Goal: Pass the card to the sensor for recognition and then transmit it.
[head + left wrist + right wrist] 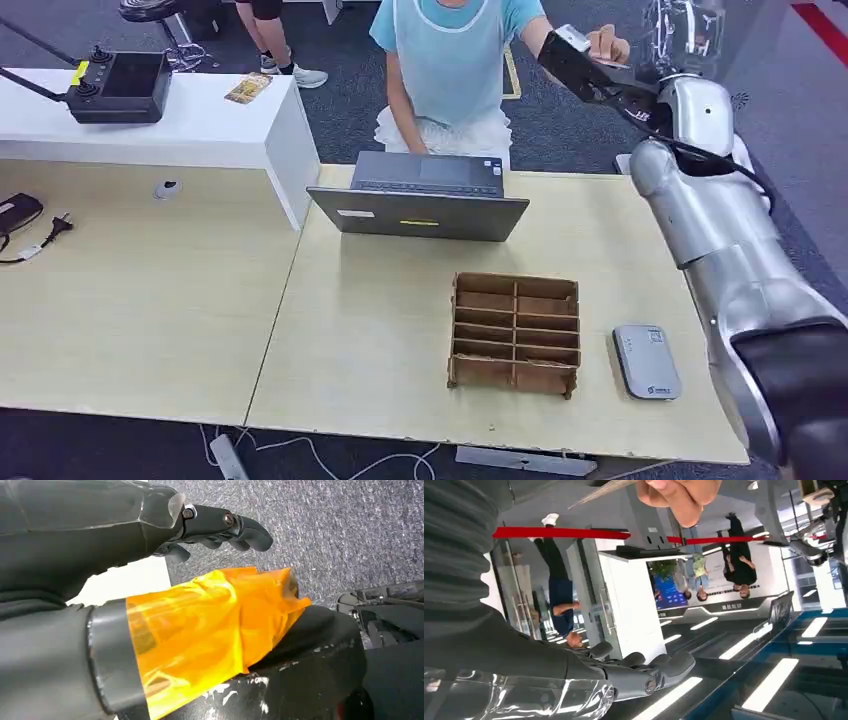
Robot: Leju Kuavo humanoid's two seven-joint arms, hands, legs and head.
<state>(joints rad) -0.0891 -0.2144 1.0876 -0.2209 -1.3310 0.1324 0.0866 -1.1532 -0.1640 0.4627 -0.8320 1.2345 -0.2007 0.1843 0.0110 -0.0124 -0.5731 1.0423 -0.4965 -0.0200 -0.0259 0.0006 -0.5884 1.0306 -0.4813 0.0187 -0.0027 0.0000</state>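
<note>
Behind the laptop (420,196) (open) sits a person (450,60).

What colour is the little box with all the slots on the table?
Brown, like cardboard. The slotted box shows best in the head view, on the pale table.

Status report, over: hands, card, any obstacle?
Left hand down, empty. Right hand raised by person's hand; card there, grip unclear. Sensor on table, unobstructed.

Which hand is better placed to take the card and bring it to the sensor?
Right. The right hand is raised at the person's hand holding the card; the sensor lies flat on the right of the table. The left hand hangs over the floor.
</note>
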